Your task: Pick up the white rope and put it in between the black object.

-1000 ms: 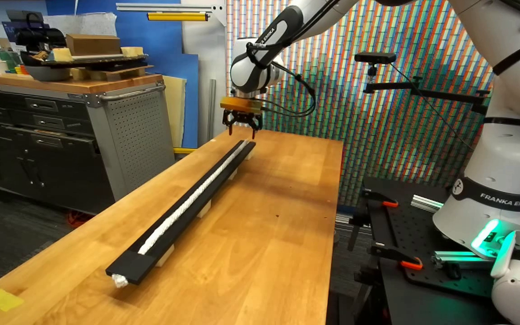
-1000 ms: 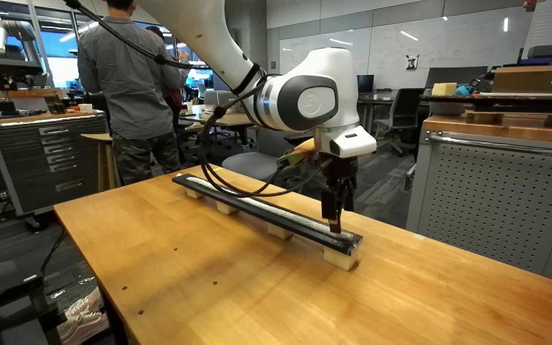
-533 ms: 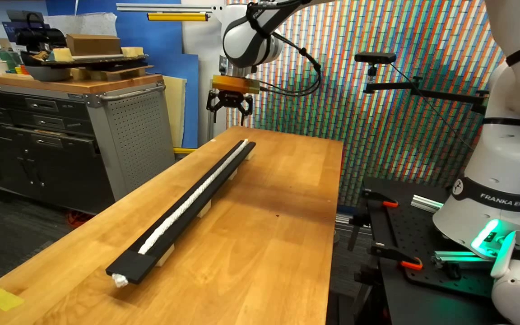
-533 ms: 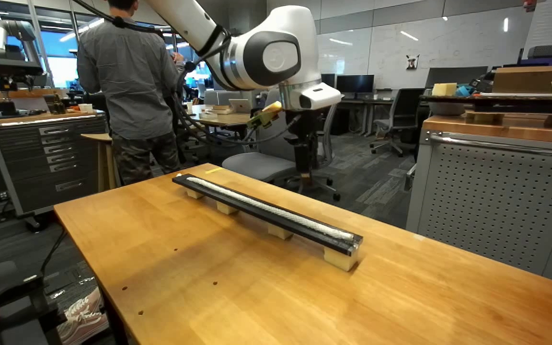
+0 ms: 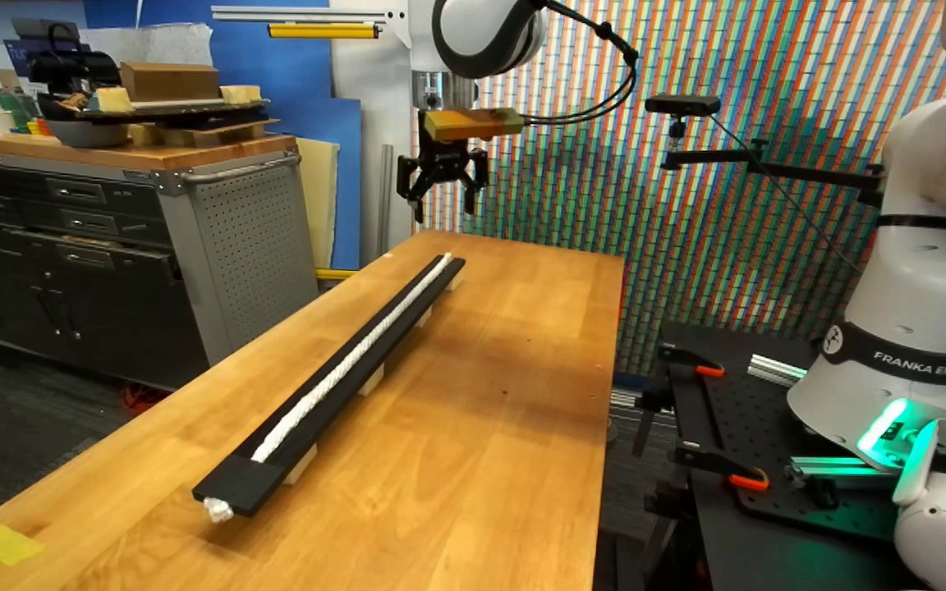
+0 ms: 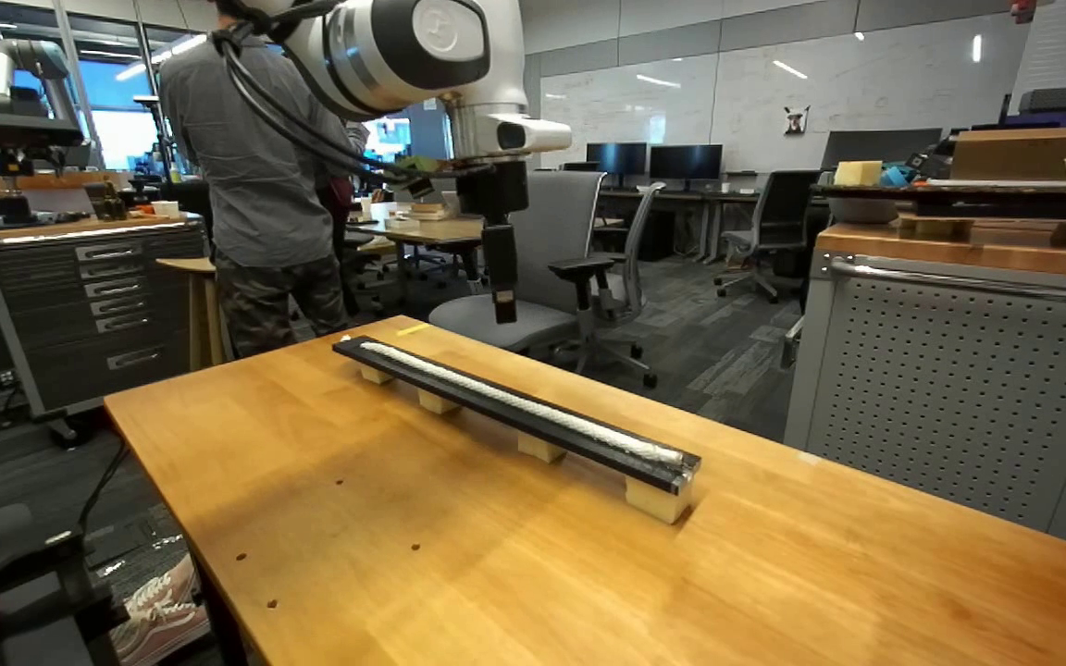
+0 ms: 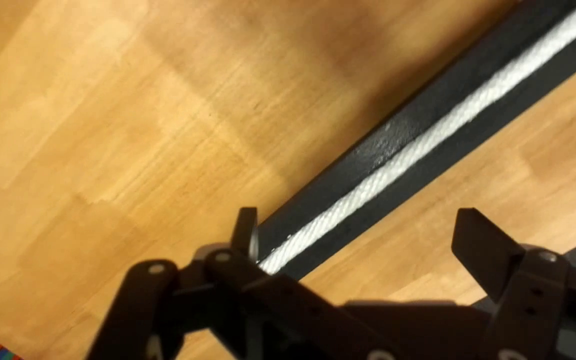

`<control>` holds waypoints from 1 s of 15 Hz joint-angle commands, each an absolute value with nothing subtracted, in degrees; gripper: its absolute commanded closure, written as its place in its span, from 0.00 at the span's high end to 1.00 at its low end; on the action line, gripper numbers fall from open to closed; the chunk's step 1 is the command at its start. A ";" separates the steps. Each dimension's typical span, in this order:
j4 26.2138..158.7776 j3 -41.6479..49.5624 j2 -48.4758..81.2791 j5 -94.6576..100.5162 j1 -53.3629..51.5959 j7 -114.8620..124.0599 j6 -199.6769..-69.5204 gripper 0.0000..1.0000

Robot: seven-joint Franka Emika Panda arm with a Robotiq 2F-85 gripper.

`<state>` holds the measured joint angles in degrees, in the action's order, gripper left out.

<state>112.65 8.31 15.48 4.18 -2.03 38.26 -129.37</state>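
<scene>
On the table (image 5: pixel 481 460), the black object (image 5: pixel 376 355) runs from lower left to upper centre in an exterior view, with the white rope (image 5: pixel 358 355) lying lengthwise between its two sides, so I judge the placing done and only a clean departure left. My gripper (image 5: pixel 444 211) hangs above and apart at upper centre, spread wide and holding nothing; I'd go straight up before any sideways travel, lest it snag the rope and drag it out, or knock the black object off its blocks (image 6: pixel 658 499). What I can't read is whether the rope sits fully down. In the wrist view, dark linkage (image 7: pixel 283 302) covers its run at lower centre, and the frame cuts it off at upper right; at lower left in an exterior view, a black end piece (image 5: pixel 236 483) hides it, and I can't tell whether the white wad (image 5: pixel 218 510) beyond is its end.
</scene>
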 commanded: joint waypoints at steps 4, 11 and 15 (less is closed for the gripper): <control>126.01 5.08 2.63 8.18 -1.64 23.94 -124.72 1.00; 138.48 2.79 -8.33 9.31 -0.95 12.10 -124.14 1.00; 139.02 2.20 -7.27 7.98 -0.63 11.49 -124.47 1.00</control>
<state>139.21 3.58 -7.38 8.20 -2.03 11.64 -124.55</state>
